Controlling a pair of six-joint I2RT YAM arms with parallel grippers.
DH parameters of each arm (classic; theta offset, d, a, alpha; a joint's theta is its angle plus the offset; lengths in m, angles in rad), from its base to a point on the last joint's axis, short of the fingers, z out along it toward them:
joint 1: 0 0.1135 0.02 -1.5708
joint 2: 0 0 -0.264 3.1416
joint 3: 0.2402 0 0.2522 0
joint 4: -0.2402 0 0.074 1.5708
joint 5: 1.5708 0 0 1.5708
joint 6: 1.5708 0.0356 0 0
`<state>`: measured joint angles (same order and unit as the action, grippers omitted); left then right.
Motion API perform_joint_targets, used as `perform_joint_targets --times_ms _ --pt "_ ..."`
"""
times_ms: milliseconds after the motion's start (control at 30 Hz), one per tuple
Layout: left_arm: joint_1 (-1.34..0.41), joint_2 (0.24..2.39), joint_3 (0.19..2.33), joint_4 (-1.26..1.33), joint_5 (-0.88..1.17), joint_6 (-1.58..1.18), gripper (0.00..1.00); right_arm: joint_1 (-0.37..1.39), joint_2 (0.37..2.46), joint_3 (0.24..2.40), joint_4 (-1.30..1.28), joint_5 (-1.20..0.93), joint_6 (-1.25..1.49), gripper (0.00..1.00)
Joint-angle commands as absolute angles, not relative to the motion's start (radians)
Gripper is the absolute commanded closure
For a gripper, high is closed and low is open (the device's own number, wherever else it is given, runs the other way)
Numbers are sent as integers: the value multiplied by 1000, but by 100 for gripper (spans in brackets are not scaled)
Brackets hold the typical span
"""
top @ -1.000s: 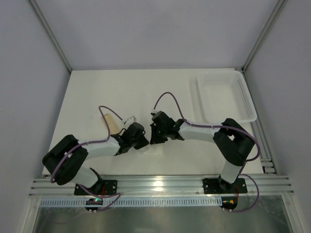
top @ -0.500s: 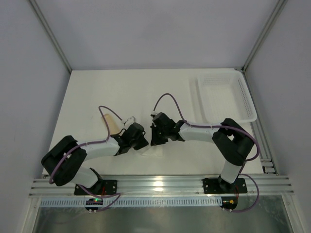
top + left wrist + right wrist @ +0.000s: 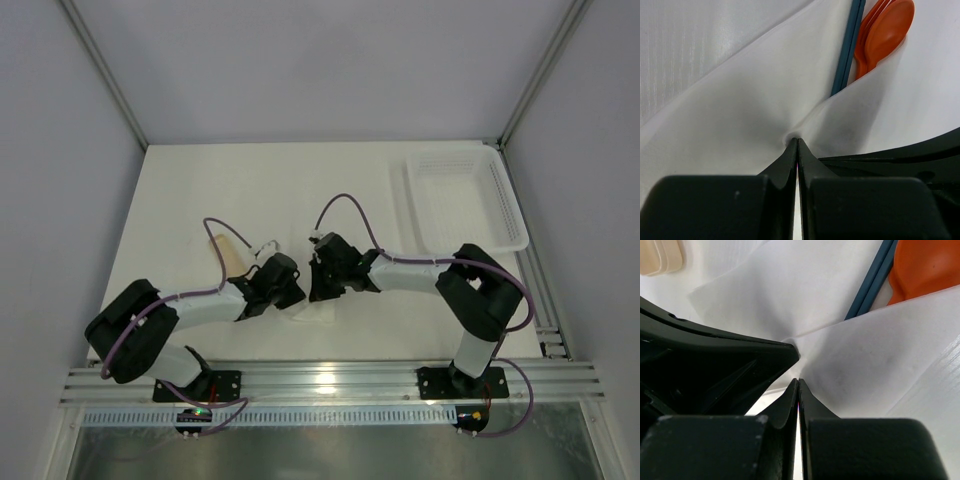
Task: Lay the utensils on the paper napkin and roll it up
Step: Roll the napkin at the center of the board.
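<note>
The white paper napkin (image 3: 740, 110) lies folded over the utensils. An orange spoon (image 3: 887, 30) and a dark blue stick (image 3: 846, 50) poke out from under its flap, and both also show in the right wrist view, spoon (image 3: 930, 265) and stick (image 3: 871, 284). My left gripper (image 3: 797, 140) is shut, pinching a puckered fold of the napkin. My right gripper (image 3: 798, 380) is shut on the flap's edge (image 3: 850, 365), right beside the left one. In the top view the left gripper (image 3: 287, 288) and right gripper (image 3: 318, 282) meet tip to tip over the napkin (image 3: 312, 308), which they mostly hide.
A pale tan flat piece (image 3: 228, 252) lies on the table left of the left gripper, and its end shows in the right wrist view (image 3: 660, 257). A white mesh basket (image 3: 462, 200) stands at the back right. Purple cables (image 3: 345, 200) loop above both wrists.
Both grippers stay shut in the same spot over the napkin. The left arm's elbow has shifted very slightly.
</note>
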<state>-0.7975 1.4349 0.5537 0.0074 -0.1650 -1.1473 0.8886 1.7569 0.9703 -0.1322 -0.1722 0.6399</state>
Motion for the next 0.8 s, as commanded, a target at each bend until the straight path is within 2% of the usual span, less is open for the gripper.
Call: perform_joint_targets --times_ms 0,533,600,700,767 --pt "-804 1430 568 -35 -192 -1140 100 897 1746 960 -87 -189 615 96" --pt "-816 1417 581 -51 -225 -1132 100 897 1838 1029 -169 -104 607 96" --pt "-822 1396 597 -87 -257 -1121 96 897 1838 1022 -166 -104 612 96" --pt "-839 1335 601 -118 -311 -1102 78 897 1836 1014 -161 -107 617 96" --pt "-848 1295 612 -176 -348 -1091 73 897 1841 1015 -158 -109 617 96"
